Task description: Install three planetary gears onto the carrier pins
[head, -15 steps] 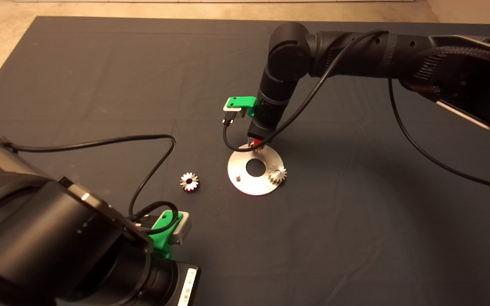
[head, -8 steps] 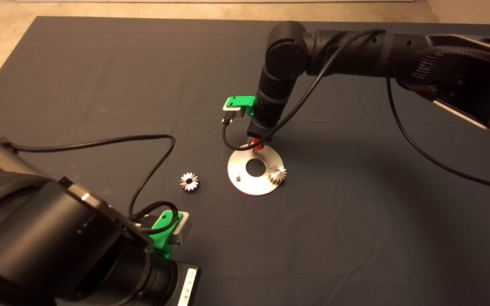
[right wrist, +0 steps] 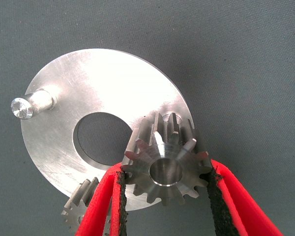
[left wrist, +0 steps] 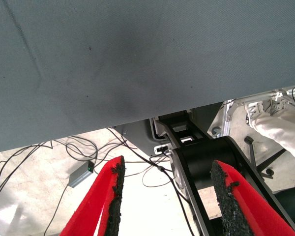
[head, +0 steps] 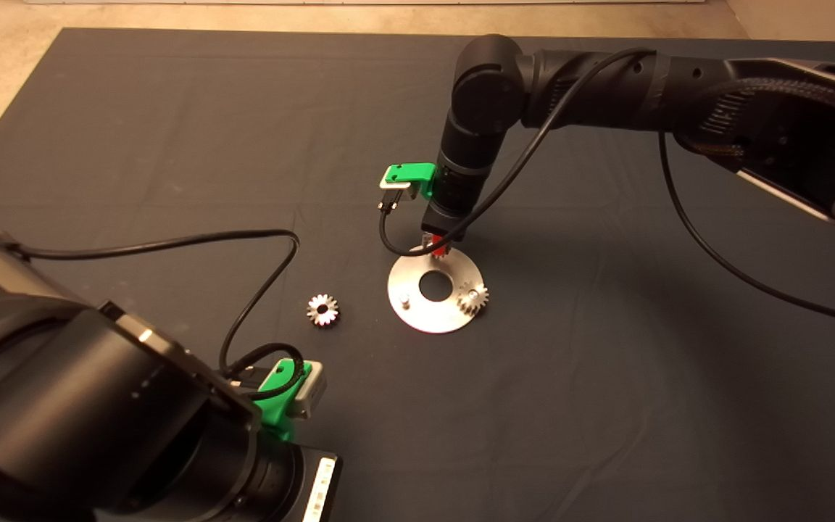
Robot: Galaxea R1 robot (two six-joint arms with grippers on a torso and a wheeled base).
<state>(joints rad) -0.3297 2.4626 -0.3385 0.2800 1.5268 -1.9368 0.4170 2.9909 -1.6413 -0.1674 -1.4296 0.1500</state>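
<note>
1. Barely a twitch since the earlier frames: the right arm's elbow has nudged a touch, and the right gripper still sits over the far rim of the flat round silver disc with the large centre hole.
2. No brand, label or writing can be read anywhere.
3. Pose: the right black arm reaches in from the right, bends at the elbow and drops near-vertical onto the disc.
4. In the right wrist view, the red fingers with black pads are closed on a small silvery toothed gear, one pad on each side of its teeth. It sits at the disc's rim; whether it is fully down on its pin is hard to say.
5. A second gear sits on the disc's right side. One short silvery stud stands bare on the left side.
6. The third gear lies loose on the dark mat, near the disc's left.
7. The left gripper waits at lower left, fingers part open, holding nothing.
</note>
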